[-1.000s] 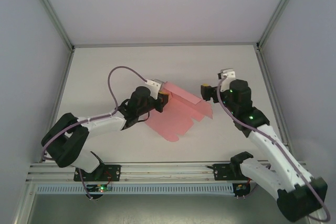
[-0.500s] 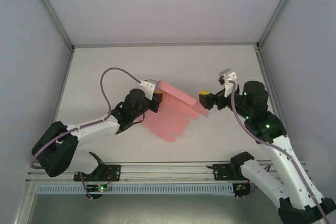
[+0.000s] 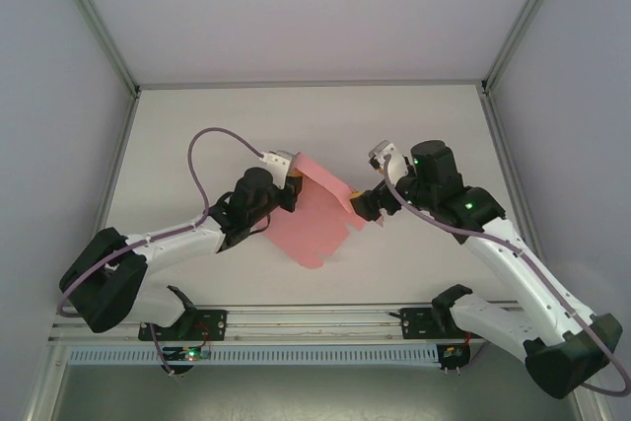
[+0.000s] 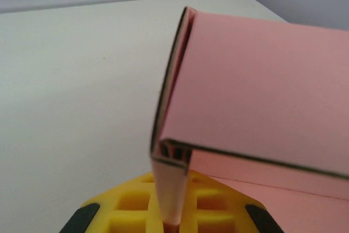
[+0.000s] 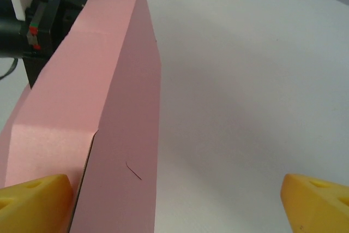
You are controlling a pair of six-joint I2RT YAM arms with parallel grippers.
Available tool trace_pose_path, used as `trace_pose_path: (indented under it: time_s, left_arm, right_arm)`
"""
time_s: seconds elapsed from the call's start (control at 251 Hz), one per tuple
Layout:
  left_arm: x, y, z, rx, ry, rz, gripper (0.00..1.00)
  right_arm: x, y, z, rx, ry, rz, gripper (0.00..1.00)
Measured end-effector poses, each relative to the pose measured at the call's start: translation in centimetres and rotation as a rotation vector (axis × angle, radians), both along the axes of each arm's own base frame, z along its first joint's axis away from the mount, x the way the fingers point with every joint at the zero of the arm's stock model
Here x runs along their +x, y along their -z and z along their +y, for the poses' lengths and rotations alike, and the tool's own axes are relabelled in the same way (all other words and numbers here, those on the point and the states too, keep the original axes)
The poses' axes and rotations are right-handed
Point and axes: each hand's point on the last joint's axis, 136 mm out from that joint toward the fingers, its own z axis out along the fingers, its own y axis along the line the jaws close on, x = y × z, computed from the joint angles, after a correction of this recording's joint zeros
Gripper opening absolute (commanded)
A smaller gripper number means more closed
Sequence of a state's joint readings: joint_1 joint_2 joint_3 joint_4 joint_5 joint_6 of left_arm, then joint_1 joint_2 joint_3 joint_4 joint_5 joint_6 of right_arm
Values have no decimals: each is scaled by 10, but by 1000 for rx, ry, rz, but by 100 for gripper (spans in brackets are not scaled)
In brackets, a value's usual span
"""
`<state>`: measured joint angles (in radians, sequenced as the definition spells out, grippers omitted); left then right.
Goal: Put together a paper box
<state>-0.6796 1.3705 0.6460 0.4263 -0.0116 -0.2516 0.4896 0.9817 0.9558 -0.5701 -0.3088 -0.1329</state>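
Observation:
The pink paper box lies half-folded in the middle of the table, its rear wall folded up into a long hollow strip. My left gripper is shut on the narrow end flap at the strip's left end, and the card is pinched between the yellow fingers. My right gripper is at the strip's right end, jaws wide open. In the right wrist view the pink strip runs away from me beside the left yellow finger. The right finger stands well apart from it.
The white table is bounded by grey walls and metal frame posts. A rail with both arm bases runs along the near edge. Bare tabletop lies behind and to the right of the box.
My right gripper has swung left and down to the box's right end. The card's right flaps are now partly hidden behind that gripper. The left gripper has shifted slightly left, still holding.

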Motion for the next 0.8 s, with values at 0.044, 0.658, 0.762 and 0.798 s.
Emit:
trace_pose_path:
  time_s: [0.044,0.658,0.762,0.798]
  left_arm:
    - [1,3,-1,-4,0,13,0]
    - [13,30,-8,-63,-39,157,0]
    - [18,22,-9,-81,-54,144,0]
    - [20,19,-10,-85,-59,138,0]
  right_arm:
    - [0,6,2,-19,-7,13,98]
    - [63,0,1,-134,454,-392,98]
    - [66,-8,-5,-154,515,-430,98]
    - [66,-11,-6,-157,522,-435,98]
